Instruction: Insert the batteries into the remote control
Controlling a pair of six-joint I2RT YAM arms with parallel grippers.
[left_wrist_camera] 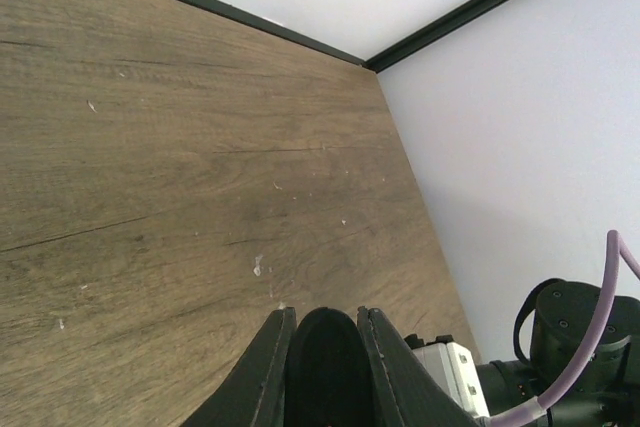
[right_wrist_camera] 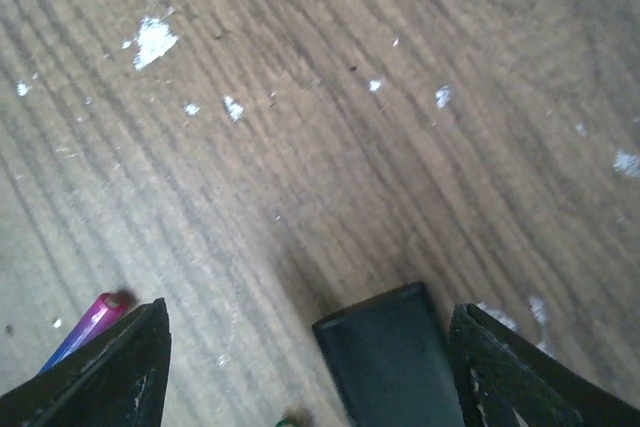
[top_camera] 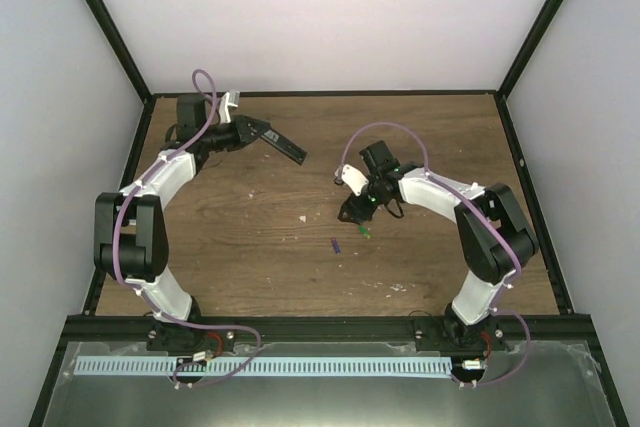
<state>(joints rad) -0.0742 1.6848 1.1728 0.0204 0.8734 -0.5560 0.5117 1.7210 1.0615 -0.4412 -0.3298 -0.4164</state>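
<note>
My left gripper (top_camera: 258, 133) is raised at the far left and is shut on the remote control (top_camera: 286, 145), a slim black bar that juts out to the right. In the left wrist view the remote control's rounded black end (left_wrist_camera: 325, 367) fills the gap in my left gripper (left_wrist_camera: 325, 312). My right gripper (top_camera: 352, 212) is low over the table's middle. Its jaws (right_wrist_camera: 307, 309) stand open around a flat black rectangular piece (right_wrist_camera: 385, 362) lying on the wood. The purple-blue battery (top_camera: 335, 245) (right_wrist_camera: 85, 327) lies just outside the left finger. The green battery (top_camera: 365, 234) lies beside the gripper.
White specks of debris (right_wrist_camera: 153, 39) are scattered on the wooden table (top_camera: 250, 247). Black frame rails (top_camera: 320, 93) and white walls close in the back and both sides.
</note>
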